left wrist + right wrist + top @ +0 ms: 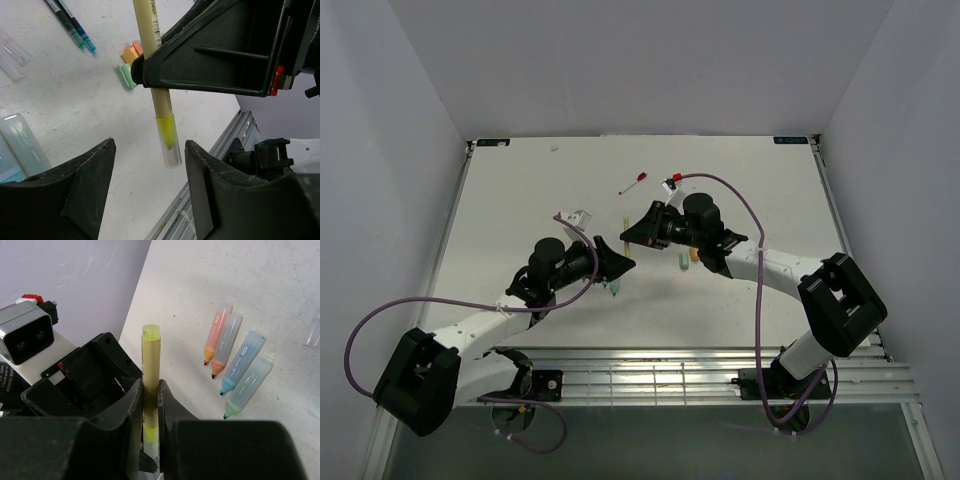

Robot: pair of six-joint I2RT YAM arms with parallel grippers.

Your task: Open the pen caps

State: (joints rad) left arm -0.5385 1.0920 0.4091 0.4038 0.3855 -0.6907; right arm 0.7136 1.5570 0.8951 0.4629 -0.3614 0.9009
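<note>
My right gripper point(150, 390) is shut on a cream pen barrel point(150, 360) and holds it above the table; this gripper shows in the top view point(635, 232) too. In the left wrist view the pen's point(161, 102) clear cap point(169, 147), with the yellow tip inside it, hangs between the fingers of my open left gripper point(147, 172), touching neither. The left gripper point(612, 262) faces the right one. Loose orange point(132, 51) and pale green caps point(126, 75) lie on the table, also seen in the top view point(684, 260).
Several uncapped translucent highlighters point(235, 365) lie side by side on the table. Two thin uncapped stick pens point(75, 27) and clear caps point(12, 55) lie farther off. A thin red pen point(633, 183) lies at the back. A metal rail point(700, 375) runs along the near edge.
</note>
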